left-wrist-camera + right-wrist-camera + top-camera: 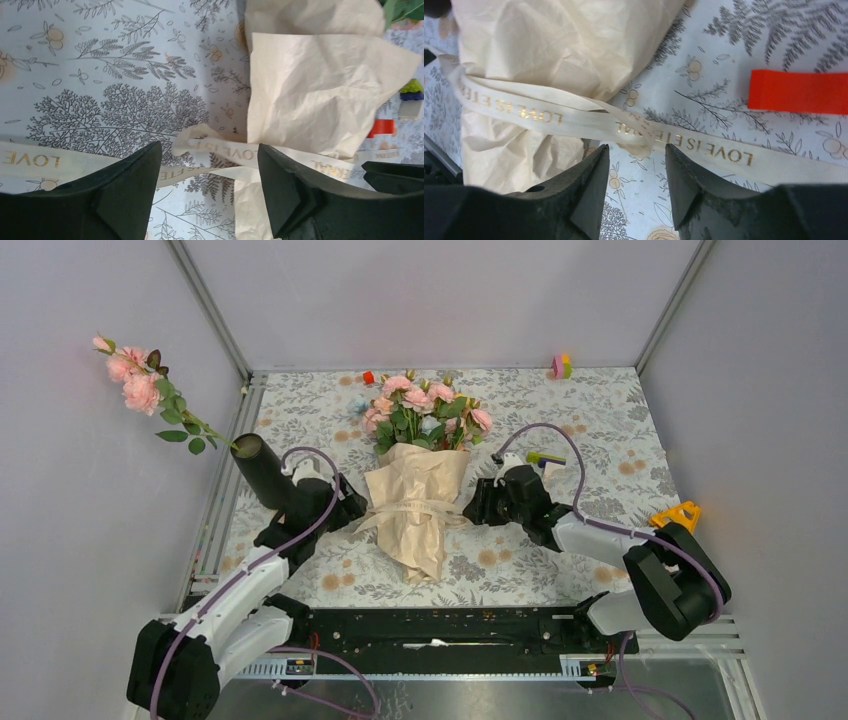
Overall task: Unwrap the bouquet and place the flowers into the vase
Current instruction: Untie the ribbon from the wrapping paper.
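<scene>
The bouquet (pixel 415 505) lies on the patterned cloth with its flowers (pixel 420 410) pointing away, and cream ribbon (pixel 410 508) still crosses its crinkled paper cone. The black vase (pixel 262 472) stands at the left with one pink rose stem (pixel 140 385) in it, leaning left. My left gripper (pixel 350 502) (pixel 209 160) is open at the cone's left side, with loose ribbon (pixel 240 155) lying slack between its fingertips. My right gripper (pixel 480 502) (pixel 636 150) is open at the cone's right side. Its tips sit just short of the ribbon (pixel 539 112) and the paper (pixel 559 45).
Small toy blocks lie around: an orange one (pixel 368 377) and a pink-green one (pixel 560 366) at the back, and a green-purple one (pixel 546 457) by the right gripper. An orange block (pixel 796 91) shows close in the right wrist view. A yellow piece (pixel 676 514) lies at the right edge. Grey walls enclose the table.
</scene>
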`<control>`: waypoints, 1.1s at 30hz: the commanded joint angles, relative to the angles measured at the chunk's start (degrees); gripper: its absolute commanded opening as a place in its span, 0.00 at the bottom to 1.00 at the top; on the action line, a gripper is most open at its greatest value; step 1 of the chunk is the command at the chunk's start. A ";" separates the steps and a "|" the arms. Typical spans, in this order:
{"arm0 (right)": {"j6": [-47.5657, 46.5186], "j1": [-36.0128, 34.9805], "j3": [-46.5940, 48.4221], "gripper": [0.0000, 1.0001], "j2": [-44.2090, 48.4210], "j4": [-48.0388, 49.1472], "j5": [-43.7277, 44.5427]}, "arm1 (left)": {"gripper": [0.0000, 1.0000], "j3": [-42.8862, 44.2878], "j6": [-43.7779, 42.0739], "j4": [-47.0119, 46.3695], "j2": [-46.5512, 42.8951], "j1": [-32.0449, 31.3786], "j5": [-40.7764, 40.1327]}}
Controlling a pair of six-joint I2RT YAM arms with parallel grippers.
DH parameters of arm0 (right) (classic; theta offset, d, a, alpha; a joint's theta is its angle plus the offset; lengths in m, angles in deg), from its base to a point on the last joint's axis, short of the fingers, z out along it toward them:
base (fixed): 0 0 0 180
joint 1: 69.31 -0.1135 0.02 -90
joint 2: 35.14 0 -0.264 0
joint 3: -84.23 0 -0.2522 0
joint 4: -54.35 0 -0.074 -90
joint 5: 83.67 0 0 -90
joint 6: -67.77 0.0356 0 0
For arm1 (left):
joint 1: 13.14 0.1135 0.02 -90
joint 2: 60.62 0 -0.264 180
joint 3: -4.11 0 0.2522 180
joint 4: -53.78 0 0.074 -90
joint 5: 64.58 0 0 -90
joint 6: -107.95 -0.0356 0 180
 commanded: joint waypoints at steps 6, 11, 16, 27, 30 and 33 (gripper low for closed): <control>-10.08 0.21 7.71 0.57 0.04 -1.44 -10.90 | 0.77 6.70 -5.50 -3.06 -0.96 -6.64 1.62; -11.27 0.14 12.52 0.54 -4.59 -1.42 -13.56 | 0.77 9.30 -10.06 -6.83 3.25 -11.93 6.08; -12.94 0.18 18.27 0.52 -10.78 -2.95 -16.44 | 0.78 12.47 -14.14 -6.60 8.15 -16.70 4.26; -12.93 0.12 22.66 0.47 -17.08 -3.56 -21.54 | 0.76 15.58 -14.95 -4.87 14.19 -18.51 1.57; -12.70 0.02 22.96 0.47 -17.87 -3.37 -22.80 | 0.76 15.98 -14.66 -4.42 15.46 -18.73 1.35; -12.36 -0.12 23.20 0.46 -18.57 -3.15 -23.69 | 0.73 16.19 -14.39 -4.42 16.28 -18.91 1.33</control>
